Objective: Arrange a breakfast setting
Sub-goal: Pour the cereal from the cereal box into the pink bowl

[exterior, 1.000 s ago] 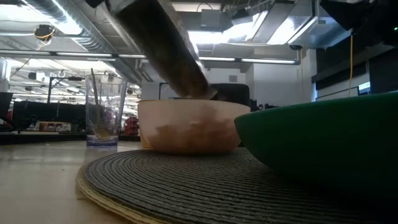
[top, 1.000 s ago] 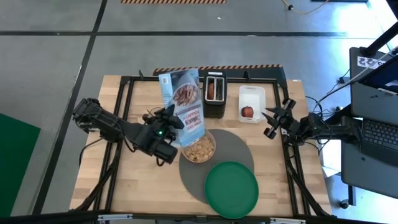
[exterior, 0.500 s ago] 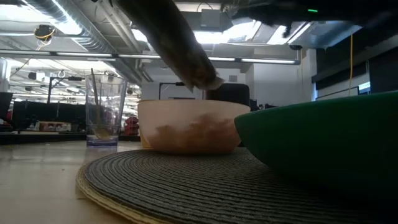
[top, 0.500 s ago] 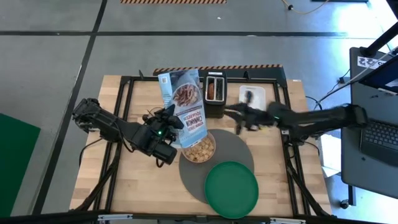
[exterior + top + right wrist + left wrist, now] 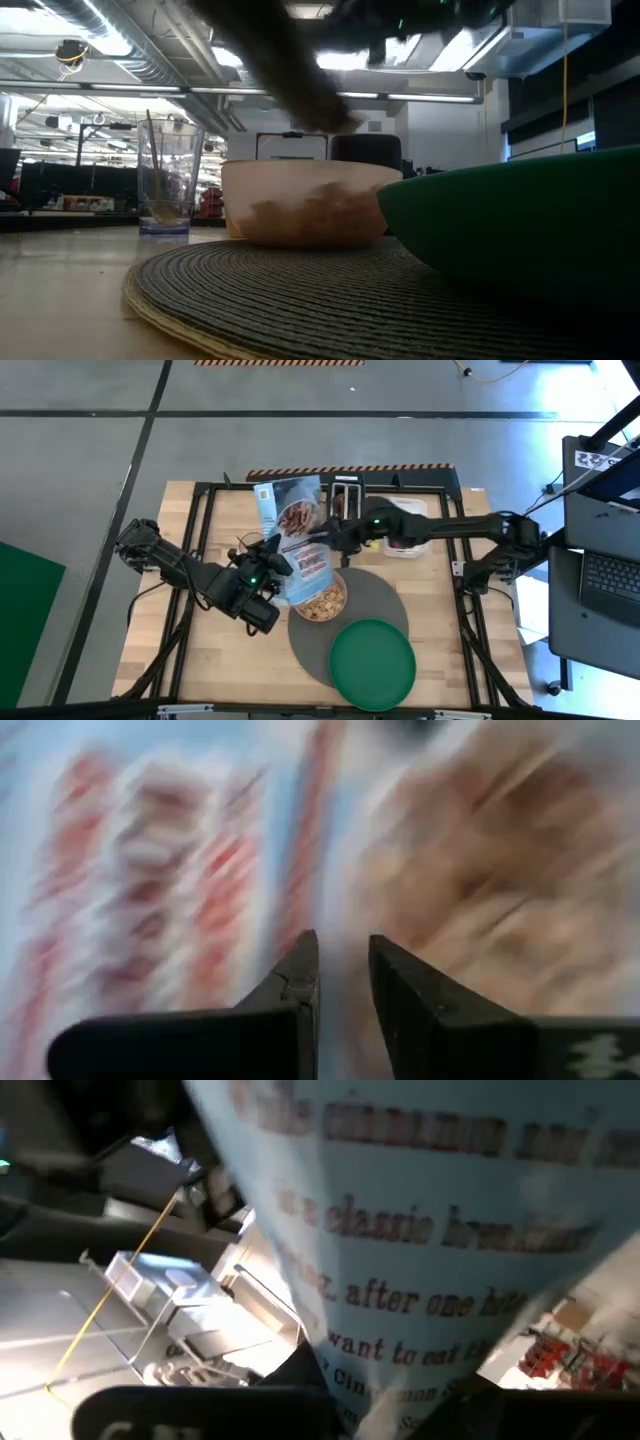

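My left gripper [image 5: 268, 563] is shut on a tall light-blue cereal box [image 5: 297, 530], tilted over the pinkish bowl [image 5: 321, 598]. The bowl holds cereal and stands on the round grey placemat [image 5: 385, 595], with the green plate [image 5: 372, 663] nearer. My right gripper [image 5: 337, 536] reaches across in front of the black toaster [image 5: 347, 488], right by the box, fingers a little apart [image 5: 342, 945]. In the low view the box's lower end [image 5: 320, 110] hangs blurred above the bowl [image 5: 300, 205]. The apple is partly hidden by my right arm; the bagel shows in the toaster. My left gripper pinches the cereal box at its left long edge [image 5: 278, 560], about midway down, coming level from the table's left. The box is lifted clear and tilted, its lower end [image 5: 313, 582] over the bowl. In the left wrist view the box's printed face [image 5: 430, 1230] fills much of the picture. My right gripper is close to the box's face; I cannot tell whether it touches.
A white tray [image 5: 408, 508] lies at the back right, partly under my right arm. A clear glass [image 5: 166, 185] with a thin stick in it stands on the table left of the bowl in the low view. Bare wood lies at the near left [image 5: 220, 650].
My right arm has swung fast from the table's right edge toward the left, over the tray and past the toaster, up to the cereal box. My left gripper has raised the box's lower end a little, from the bowl's rim to clear above it.
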`<act>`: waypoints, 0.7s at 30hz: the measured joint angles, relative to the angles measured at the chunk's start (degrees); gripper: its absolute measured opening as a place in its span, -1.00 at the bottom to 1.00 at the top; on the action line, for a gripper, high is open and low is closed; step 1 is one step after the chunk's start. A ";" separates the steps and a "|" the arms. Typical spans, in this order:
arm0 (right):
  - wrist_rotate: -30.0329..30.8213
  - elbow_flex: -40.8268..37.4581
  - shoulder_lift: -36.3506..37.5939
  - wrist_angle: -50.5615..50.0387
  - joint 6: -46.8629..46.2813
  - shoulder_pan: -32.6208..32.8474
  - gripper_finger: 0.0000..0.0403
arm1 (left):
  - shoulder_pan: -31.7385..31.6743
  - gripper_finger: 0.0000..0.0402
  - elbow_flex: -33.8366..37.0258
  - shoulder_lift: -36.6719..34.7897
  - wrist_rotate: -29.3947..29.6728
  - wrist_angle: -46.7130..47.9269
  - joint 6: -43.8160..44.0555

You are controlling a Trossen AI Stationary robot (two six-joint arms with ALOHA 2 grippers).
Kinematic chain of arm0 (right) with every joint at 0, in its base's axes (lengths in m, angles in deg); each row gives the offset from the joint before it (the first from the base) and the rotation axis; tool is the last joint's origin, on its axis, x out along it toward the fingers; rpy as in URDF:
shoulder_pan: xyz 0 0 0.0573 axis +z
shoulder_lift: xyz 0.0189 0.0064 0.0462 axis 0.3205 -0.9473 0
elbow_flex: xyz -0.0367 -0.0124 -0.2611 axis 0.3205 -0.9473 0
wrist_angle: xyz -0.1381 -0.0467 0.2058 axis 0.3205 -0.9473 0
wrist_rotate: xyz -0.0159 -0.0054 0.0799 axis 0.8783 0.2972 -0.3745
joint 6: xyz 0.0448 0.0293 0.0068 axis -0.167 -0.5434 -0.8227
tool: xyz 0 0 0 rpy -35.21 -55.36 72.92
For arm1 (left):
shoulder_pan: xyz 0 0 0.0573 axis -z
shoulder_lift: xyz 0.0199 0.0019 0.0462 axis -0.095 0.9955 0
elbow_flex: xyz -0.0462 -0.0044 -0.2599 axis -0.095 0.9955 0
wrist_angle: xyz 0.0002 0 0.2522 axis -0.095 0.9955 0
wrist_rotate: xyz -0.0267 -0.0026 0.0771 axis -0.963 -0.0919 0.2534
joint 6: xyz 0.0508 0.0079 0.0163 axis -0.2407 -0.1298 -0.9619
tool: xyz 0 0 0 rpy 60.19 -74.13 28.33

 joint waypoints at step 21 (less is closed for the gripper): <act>6.61 -2.76 -1.12 7.17 4.91 2.23 -0.69 | -0.05 -0.86 -0.04 0.01 -0.83 0.11 -0.06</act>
